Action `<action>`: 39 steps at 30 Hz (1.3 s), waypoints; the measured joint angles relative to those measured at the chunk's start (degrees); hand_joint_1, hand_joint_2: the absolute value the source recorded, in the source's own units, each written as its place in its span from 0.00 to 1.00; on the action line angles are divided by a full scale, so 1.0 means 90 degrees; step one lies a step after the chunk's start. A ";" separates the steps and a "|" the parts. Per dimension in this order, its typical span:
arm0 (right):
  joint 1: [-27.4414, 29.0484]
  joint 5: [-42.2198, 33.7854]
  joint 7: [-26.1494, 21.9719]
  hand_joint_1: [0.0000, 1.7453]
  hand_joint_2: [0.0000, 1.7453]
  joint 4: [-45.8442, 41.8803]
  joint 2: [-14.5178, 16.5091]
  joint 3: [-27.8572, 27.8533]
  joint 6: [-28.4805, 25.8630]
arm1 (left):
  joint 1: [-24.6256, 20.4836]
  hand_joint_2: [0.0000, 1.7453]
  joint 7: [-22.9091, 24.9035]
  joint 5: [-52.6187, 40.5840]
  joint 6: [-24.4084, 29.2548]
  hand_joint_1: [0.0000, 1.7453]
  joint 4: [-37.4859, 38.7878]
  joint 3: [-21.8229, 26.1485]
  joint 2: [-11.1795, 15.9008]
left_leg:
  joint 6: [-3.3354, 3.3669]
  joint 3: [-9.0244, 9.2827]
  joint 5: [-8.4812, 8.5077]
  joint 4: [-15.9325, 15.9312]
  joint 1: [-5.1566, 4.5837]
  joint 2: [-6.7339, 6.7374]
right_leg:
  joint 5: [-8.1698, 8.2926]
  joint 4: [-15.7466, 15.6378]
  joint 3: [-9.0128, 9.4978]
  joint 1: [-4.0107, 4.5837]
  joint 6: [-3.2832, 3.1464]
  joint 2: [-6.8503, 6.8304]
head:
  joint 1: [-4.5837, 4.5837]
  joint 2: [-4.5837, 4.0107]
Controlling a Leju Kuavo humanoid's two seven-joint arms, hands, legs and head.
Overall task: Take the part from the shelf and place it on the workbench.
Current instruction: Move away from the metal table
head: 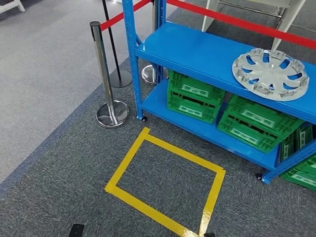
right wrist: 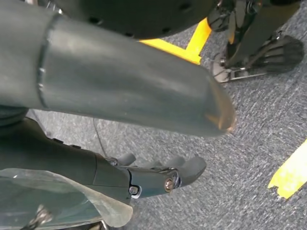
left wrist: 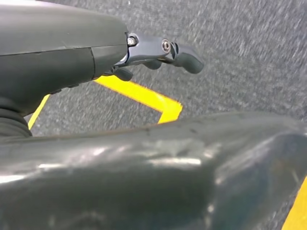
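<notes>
The part, a silver wheel cover [head: 271, 73] with cut-out spokes, lies flat on the top board of the blue shelf [head: 193, 52], toward its right end. Both arms hang low, far from it. In the left wrist view my left hand [left wrist: 159, 52] reaches out over the grey carpet with its fingers stretched and nothing in them. My right hand [right wrist: 159, 175] also hangs above the carpet, fingers extended and holding nothing.
Green crates [head: 193, 96] fill the shelf's lower board, with more on the right [head: 257, 123]. A yellow tape square [head: 164, 182] marks the carpet in front of the shelf. Chrome stanchions [head: 108, 89] with a red rope [head: 242, 22] stand at the shelf's left and behind it.
</notes>
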 joint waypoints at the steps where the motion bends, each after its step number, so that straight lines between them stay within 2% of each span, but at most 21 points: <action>1: -0.0015 0.0019 -0.0017 0.00 0.00 0.0000 -0.0001 0.0001 0.0001 | 0.0020 0.00 -0.0001 0.0018 0.0007 0.00 0.0000 0.0001 -0.0001 | 0.0009 -0.0012 0.0002 0.0000 -0.0006 0.0040 | -0.0207 0.0429 -0.0195 -0.0005 0.0020 -0.0084 | 0.0015 0.0000; 3: -0.0024 0.0063 -0.0045 0.00 0.00 0.0000 -0.0002 0.0002 0.0011 | 0.0063 0.00 -0.0013 0.0054 0.0014 0.00 0.0000 0.0004 -0.0002 | 0.0009 -0.0021 -0.0002 0.0003 -0.0012 0.0122 | -0.0363 0.0971 -0.0428 -0.0018 0.0054 -0.0146 | 0.0017 0.0000; 4: -0.0017 0.0087 -0.0053 0.00 0.00 0.0000 -0.0003 0.0004 0.0024 | 0.0076 0.00 -0.0024 0.0073 0.0021 0.00 0.0000 0.0006 -0.0003 | 0.0005 -0.0019 -0.0005 0.0008 -0.0010 0.0146 | -0.0263 0.0901 -0.0375 -0.0024 0.0064 -0.0160 | 0.0018 0.0000; 6: -0.0008 0.0123 -0.0061 0.00 0.00 0.0000 -0.0005 0.0007 0.0059 | 0.0085 0.00 -0.0052 0.0118 0.0033 0.00 0.0000 0.0010 -0.0005 | -0.0026 -0.0007 -0.0023 0.0024 -0.0005 0.0167 | 0.0139 0.0121 0.0059 -0.0036 0.0067 -0.0210 | 0.0020 0.0000; 8: -0.0025 0.0142 -0.0060 0.00 0.00 0.0000 -0.0006 0.0012 0.0091 | 0.0091 0.00 -0.0083 0.0209 0.0037 0.00 0.0000 0.0021 -0.0003 | -0.0091 -0.0011 -0.0050 0.0064 -0.0032 0.0178 | 0.0338 -0.0628 0.0477 -0.0026 0.0029 -0.0269 | 0.0018 0.0000; 13: -0.0015 0.0183 -0.0059 0.00 0.00 0.0000 -0.0005 0.0015 0.0117 | 0.0114 0.00 -0.0115 0.0394 0.0036 0.00 0.0000 0.0092 -0.0001 | -0.0246 -0.0059 -0.0164 0.0221 -0.0028 0.0171 | 0.0320 -0.0803 0.0605 -0.0014 -0.0153 -0.0253 | 0.0007 0.0000; 15: -0.0022 0.0217 -0.0078 0.00 0.00 0.0000 -0.0005 0.0021 0.0147 | 0.0120 0.00 -0.0133 0.0443 0.0036 0.00 0.0000 0.0121 0.0001 | -0.0304 -0.0328 -0.0508 0.0831 -0.0013 0.0140 | 0.0321 -0.0817 0.0624 -0.0024 -0.0220 -0.0241 | -0.0007 0.0000; 17: -0.0025 0.0247 -0.0101 0.00 0.00 0.0000 -0.0005 0.0031 0.0194 | 0.0140 0.00 -0.0157 0.0482 0.0036 0.00 0.0000 0.0152 0.0006 | -0.0330 -0.0758 -0.0866 0.1719 -0.0009 0.0132 | 0.0304 -0.0815 0.0637 -0.0010 -0.0255 -0.0221 | -0.0012 0.0000; 18: -0.0019 0.0260 -0.0107 0.00 0.00 0.0000 -0.0005 0.0036 0.0212 | 0.0156 0.00 -0.0170 0.0492 0.0036 0.00 0.0000 0.0164 0.0008 | -0.0330 -0.0897 -0.0907 0.1978 -0.0009 0.0131 | 0.0295 -0.0815 0.0651 -0.0002 -0.0263 -0.0206 | -0.0011 0.0000; 19: -0.0014 0.0272 -0.0109 0.00 0.00 0.0000 -0.0005 0.0042 0.0222 | 0.0172 0.00 -0.0180 0.0503 0.0036 0.00 0.0000 0.0175 0.0010 | -0.0318 -0.0930 -0.0813 0.1997 -0.0009 0.0129 | 0.0283 -0.0814 0.0671 0.0006 -0.0268 -0.0187 | -0.0012 0.0000; 22: -0.0007 0.0298 -0.0113 0.00 0.00 0.0001 -0.0001 0.0064 0.0240 | 0.0196 0.00 -0.0200 0.0532 0.0036 0.00 0.0000 0.0206 0.0022 | -0.0204 -0.0472 -0.0096 0.0874 -0.0031 0.0099 | 0.0228 -0.0813 0.0744 0.0034 -0.0250 -0.0132 | -0.0011 0.0000; 23: -0.0009 0.0301 -0.0115 0.00 0.00 0.0002 0.0001 0.0070 0.0245 | 0.0194 0.00 -0.0205 0.0536 0.0037 0.00 0.0000 0.0214 0.0028 | -0.0162 -0.0313 0.0032 0.0500 -0.0044 0.0085 | 0.0207 -0.0808 0.0754 0.0044 -0.0230 -0.0121 | -0.0010 0.0000; 24: -0.0011 0.0301 -0.0117 0.00 0.00 0.0002 0.0004 0.0072 0.0250 | 0.0189 0.00 -0.0208 0.0537 0.0037 0.00 0.0000 0.0219 0.0035 | -0.0135 -0.0227 0.0065 0.0290 -0.0058 0.0075 | 0.0194 -0.0806 0.0751 0.0050 -0.0207 -0.0120 | -0.0007 0.0000; 28: -0.0015 0.0298 -0.0107 0.00 0.00 0.0003 0.0002 0.0073 0.0265 | 0.0199 0.00 -0.0209 0.0536 0.0041 0.00 0.0000 0.0226 0.0034 | -0.0075 -0.0153 0.0041 0.0089 -0.0037 0.0079 | 0.0122 -0.0768 0.0713 0.0043 -0.0089 -0.0131 | 0.0002 0.0000; 30: -0.0021 0.0298 -0.0100 0.00 0.00 0.0002 0.0000 0.0073 0.0271 | 0.0189 0.00 -0.0209 0.0531 0.0045 0.00 0.0000 0.0228 0.0027 | -0.0023 -0.0103 0.0059 0.0008 -0.0005 0.0089 | -0.0146 -0.0276 0.0457 0.0033 -0.0033 -0.0142 | 0.0026 0.0000; 32: -0.0020 0.0297 -0.0098 0.00 0.00 0.0002 0.0000 0.0073 0.0274 | 0.0180 0.00 -0.0209 0.0523 0.0046 0.00 0.0000 0.0228 0.0018 | 0.0005 -0.0092 0.0039 0.0001 -0.0005 0.0098 | -0.0474 0.0582 -0.0013 0.0014 0.0016 -0.0148 | 0.0040 0.0000; 33: -0.0014 0.0296 -0.0094 0.00 0.00 0.0002 0.0000 0.0073 0.0276 | 0.0183 0.00 -0.0208 0.0515 0.0047 0.00 0.0000 0.0228 0.0013 | 0.0008 -0.0082 0.0023 0.0003 -0.0004 0.0102 | -0.0527 0.0888 -0.0208 0.0002 0.0039 -0.0149 | 0.0040 0.0000; 34: -0.0006 0.0295 -0.0089 0.00 0.00 0.0002 -0.0002 0.0072 0.0277 | 0.0185 0.00 -0.0206 0.0503 0.0047 0.00 0.0000 0.0228 0.0010 | 0.0002 -0.0063 0.0004 0.0005 -0.0001 0.0103 | -0.0453 0.0975 -0.0301 -0.0011 0.0059 -0.0152 | 0.0041 0.0000; 35: 0.0000 0.0293 -0.0084 0.00 0.00 0.0002 -0.0007 0.0072 0.0281 | 0.0187 0.00 -0.0205 0.0491 0.0047 0.00 0.0000 0.0228 0.0008 | -0.0012 -0.0033 -0.0022 0.0008 0.0006 0.0102 | -0.0254 0.0804 -0.0264 -0.0028 0.0074 -0.0158 | 0.0043 0.0000; 37: -0.0002 0.0290 -0.0079 0.00 0.00 0.0002 -0.0022 0.0071 0.0289 | 0.0186 0.00 -0.0204 0.0468 0.0044 0.00 0.0000 0.0228 0.0004 | -0.0066 0.0046 -0.0092 0.0022 0.0015 0.0097 | 0.0239 -0.0008 0.0082 -0.0058 0.0104 -0.0195 | 0.0046 0.0000; 39: -0.0020 0.0289 -0.0080 0.00 0.00 0.0002 -0.0029 0.0072 0.0304 | 0.0179 0.00 -0.0204 0.0455 0.0042 0.00 0.0000 0.0228 0.0002 | -0.0145 0.0083 -0.0165 0.0061 -0.0005 0.0097 | 0.0401 -0.0627 0.0406 -0.0060 0.0073 -0.0218 | 0.0045 0.0000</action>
